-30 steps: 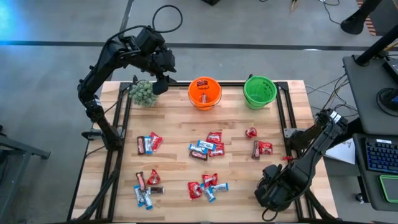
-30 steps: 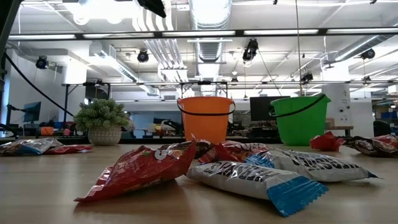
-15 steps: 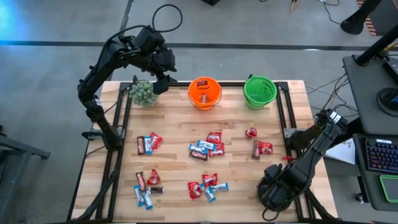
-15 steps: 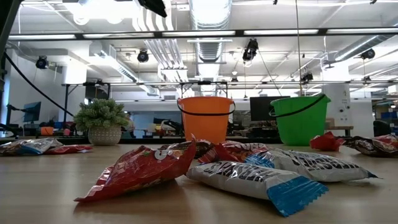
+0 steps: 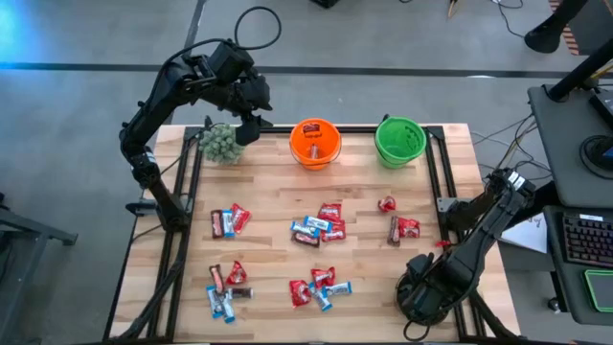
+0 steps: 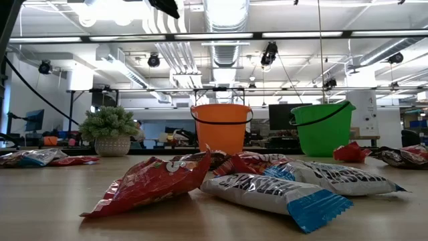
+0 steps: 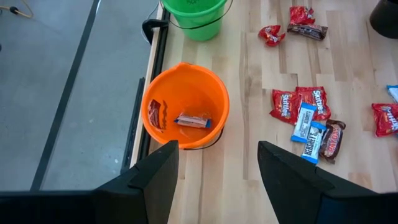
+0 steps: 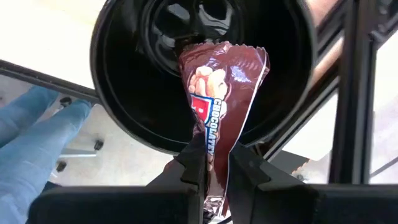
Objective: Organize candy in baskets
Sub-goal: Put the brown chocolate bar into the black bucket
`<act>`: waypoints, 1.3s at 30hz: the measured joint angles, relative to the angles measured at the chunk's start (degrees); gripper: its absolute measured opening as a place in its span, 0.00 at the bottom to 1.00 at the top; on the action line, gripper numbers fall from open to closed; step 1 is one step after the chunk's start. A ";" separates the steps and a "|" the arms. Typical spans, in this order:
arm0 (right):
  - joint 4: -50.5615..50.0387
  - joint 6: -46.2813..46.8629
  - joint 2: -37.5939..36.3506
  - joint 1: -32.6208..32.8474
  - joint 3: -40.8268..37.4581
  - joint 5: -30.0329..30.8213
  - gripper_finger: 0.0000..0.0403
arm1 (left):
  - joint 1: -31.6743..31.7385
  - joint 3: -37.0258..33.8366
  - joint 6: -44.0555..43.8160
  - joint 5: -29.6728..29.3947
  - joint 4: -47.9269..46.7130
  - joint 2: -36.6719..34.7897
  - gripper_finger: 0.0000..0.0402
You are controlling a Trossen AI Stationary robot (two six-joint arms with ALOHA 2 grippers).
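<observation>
Your right gripper [image 8: 210, 171] pinches a dark brown candy packet [image 8: 219, 99] over the black bowl [image 8: 124, 93], its fingers [image 8: 186, 168] closed on the wrapper's lower end while the upper end hangs over the bowl's mouth. From above, that arm folds over the table's [image 5: 268, 206] near right corner, well apart from the orange pail [image 5: 315, 143]; the black bowl is hidden beneath it there.

Your left gripper [image 7: 217, 168] hangs with its fingers [image 7: 158, 177] half open and empty, just beside the orange pail on the side toward the fuzzy plant [image 5: 220, 144]. Inside the orange pail lie a red candy [image 7: 154, 114] and a blue-and-white bar [image 7: 193, 121]. The green pail [image 5: 399, 141] stands near the orange pail on the table's far edge.

The rest of the candy lies loose on the table, nearer than the orange pail: one cluster [image 5: 319, 226] straight in front of it, another [image 5: 320, 287] by the near edge, two more [image 5: 229, 220] [image 5: 225, 287] on the plant's side, and a few pieces [image 5: 400, 227] in front of the green pail.
</observation>
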 joint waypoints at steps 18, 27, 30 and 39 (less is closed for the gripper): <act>-1.53 0.11 0.09 0.00 -3.69 -0.02 0.08 | 0.00 0.00 0.55 -0.07 0.00 0.00 0.50; 0.87 -1.88 -0.64 -0.20 -3.69 -3.43 0.08 | 0.00 0.00 1.32 -0.09 0.02 0.00 0.50; 1.53 -1.91 -0.70 -0.20 -3.69 -3.43 0.08 | 0.00 0.00 1.34 -0.27 0.02 0.00 0.50; 0.88 -1.20 -0.70 -0.13 -3.68 -1.46 0.08 | 0.04 0.00 1.37 -3.54 0.02 0.00 0.50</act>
